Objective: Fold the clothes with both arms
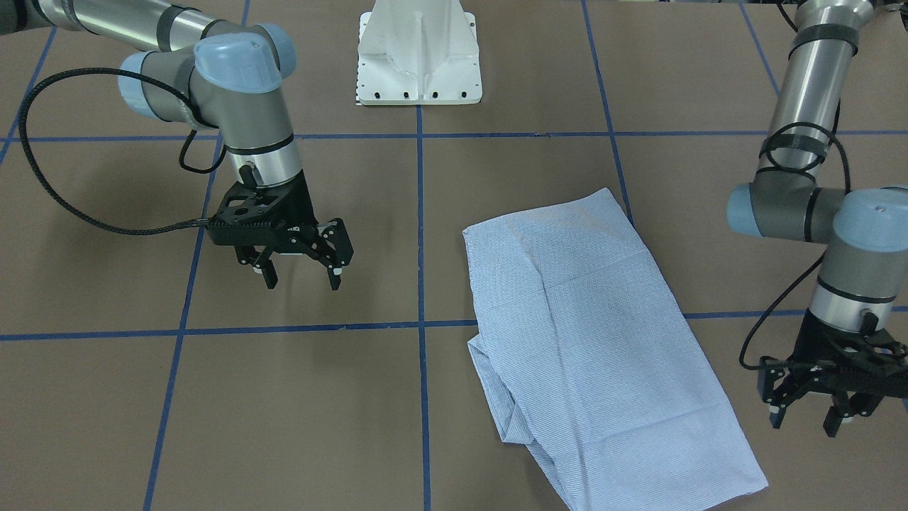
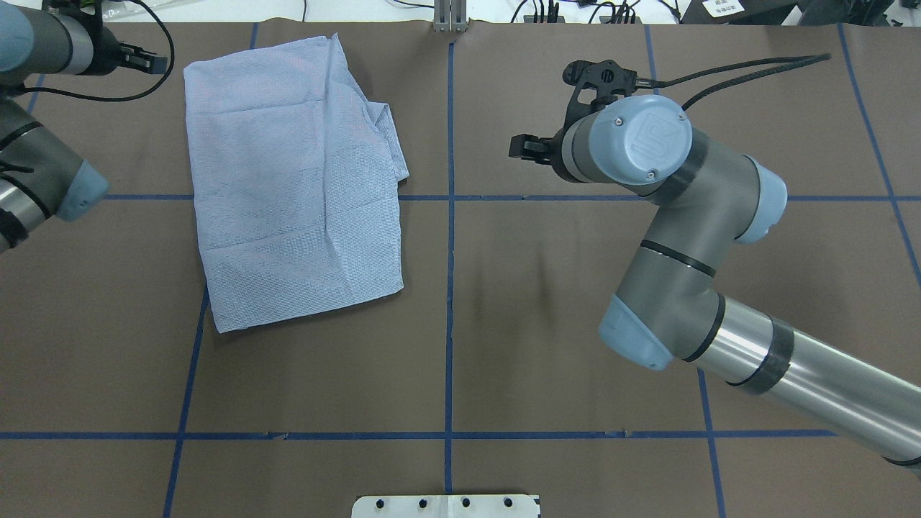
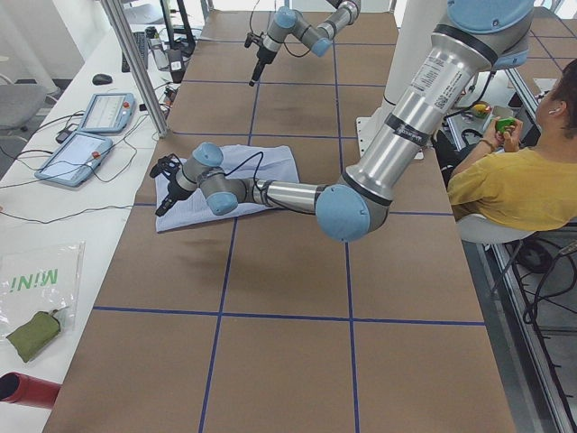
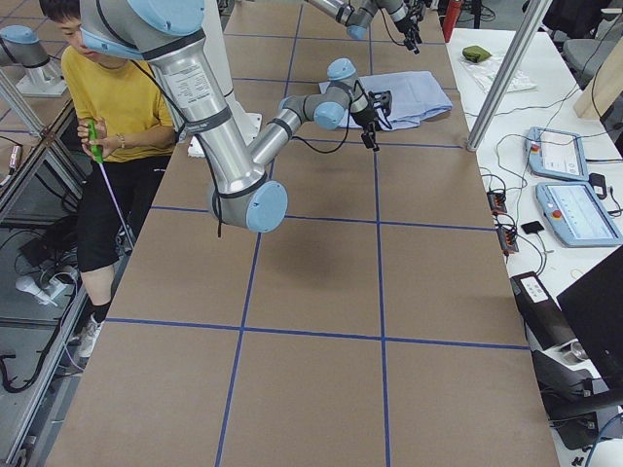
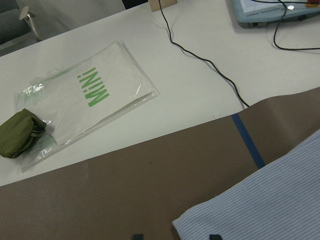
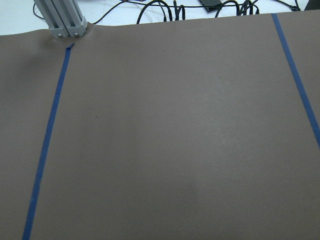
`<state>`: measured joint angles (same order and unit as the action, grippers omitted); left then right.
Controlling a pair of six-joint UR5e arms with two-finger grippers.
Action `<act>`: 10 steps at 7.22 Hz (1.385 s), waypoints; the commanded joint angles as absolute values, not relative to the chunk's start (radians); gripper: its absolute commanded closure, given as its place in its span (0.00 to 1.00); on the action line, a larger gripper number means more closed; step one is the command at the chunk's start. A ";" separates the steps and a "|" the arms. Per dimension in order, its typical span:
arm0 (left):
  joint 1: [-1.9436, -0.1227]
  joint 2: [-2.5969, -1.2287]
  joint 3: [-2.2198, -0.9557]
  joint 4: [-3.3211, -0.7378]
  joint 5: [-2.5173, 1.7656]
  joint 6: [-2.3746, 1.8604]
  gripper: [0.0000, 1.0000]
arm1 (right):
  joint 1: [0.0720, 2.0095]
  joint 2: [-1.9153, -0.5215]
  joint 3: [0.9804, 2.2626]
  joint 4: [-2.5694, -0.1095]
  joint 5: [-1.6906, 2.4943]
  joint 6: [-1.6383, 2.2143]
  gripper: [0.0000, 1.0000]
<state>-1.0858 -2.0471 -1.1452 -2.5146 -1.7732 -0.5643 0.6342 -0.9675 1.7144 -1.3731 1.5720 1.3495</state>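
The light blue striped shirt [image 1: 589, 333] lies folded into a flat rectangle on the brown table, on my left side [image 2: 295, 180]; collar, buttons and pocket are hidden. My left gripper [image 1: 805, 419] is open and empty, hovering just past the shirt's outer edge; it also shows in the overhead view [image 2: 147, 61]. In the left wrist view its fingertips [image 5: 215, 236] stand apart over a shirt corner [image 5: 270, 200]. My right gripper [image 1: 301, 277] is open and empty, above bare table well away from the shirt [image 2: 522, 147]. The right wrist view shows mostly table.
The white pedestal [image 1: 418, 57] stands at the robot's base. Blue tape lines grid the table [image 2: 504, 324]. An aluminium post [image 6: 60, 17] stands at the far edge. A side bench holds a plastic bag, a green pouch [image 5: 20, 132] and pendants [image 3: 90, 135]. A seated person [image 3: 514, 180] is nearby.
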 commanded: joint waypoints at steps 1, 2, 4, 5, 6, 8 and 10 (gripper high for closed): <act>-1.091 -1.930 -1.309 -2.522 -1.819 -0.580 0.00 | 0.533 -0.835 1.672 -1.481 1.515 1.632 0.00; -1.092 -1.913 -1.337 -2.522 -1.819 -0.583 0.00 | 0.488 -0.751 1.573 -1.495 1.479 1.700 0.00; -1.091 -1.913 -1.336 -2.523 -1.819 -0.584 0.00 | 0.407 -0.545 1.296 -1.483 1.393 1.787 0.00; -1.091 -1.913 -1.336 -2.523 -1.819 -0.584 0.00 | 0.382 -0.517 1.251 -1.482 1.391 1.781 0.00; -1.089 -1.913 -1.336 -2.523 -1.819 -0.584 0.00 | 0.356 -0.518 1.237 -1.482 1.390 1.776 0.00; -1.088 -1.913 -1.336 -2.525 -1.819 -0.627 0.00 | 0.322 -0.529 1.226 -1.482 1.361 1.814 0.04; -1.086 -1.913 -1.339 -2.525 -1.871 -0.672 0.00 | 0.308 -0.534 1.203 -1.461 1.307 1.819 0.22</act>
<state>-1.0869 -1.9133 -1.3377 -2.5248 -1.8359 -0.6522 0.3163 -0.5296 1.2162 -1.4745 1.3312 1.8142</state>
